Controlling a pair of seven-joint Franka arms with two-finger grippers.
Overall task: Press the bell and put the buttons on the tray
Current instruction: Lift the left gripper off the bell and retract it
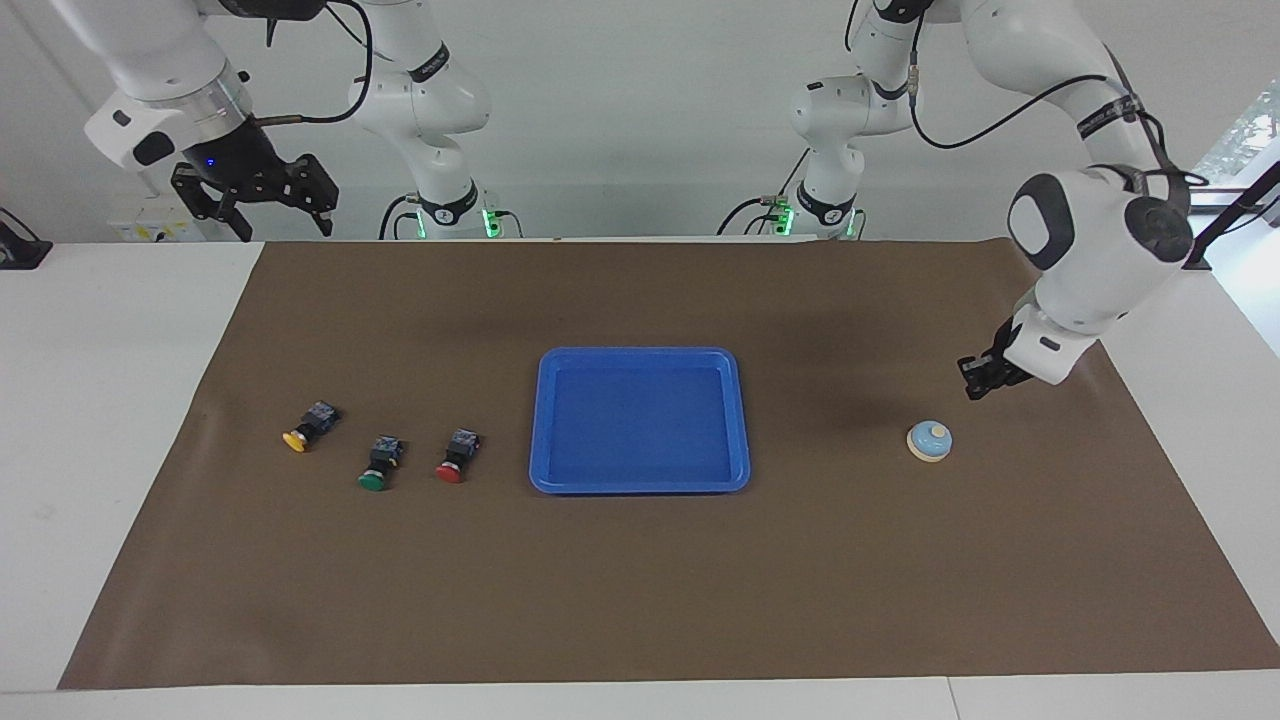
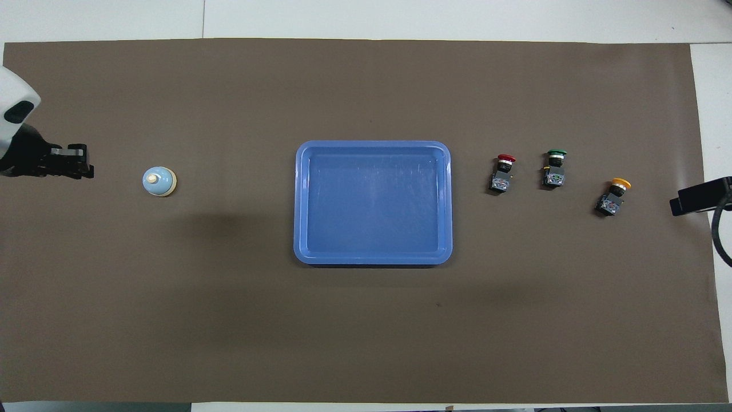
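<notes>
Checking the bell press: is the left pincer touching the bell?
Apart. The facing view shows bare mat between the left pincer and the bell.

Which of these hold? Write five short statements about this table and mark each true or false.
1. The tray holds no buttons. True.
2. The left claw touches the bell. False: it hangs in the air, apart from the bell.
3. The red button lies closest to the tray. True.
4. The yellow button lies between the other two. False: the green button does.
5. The right claw hovers over the tray. False: it waits, open, raised at the right arm's end of the table.
</notes>
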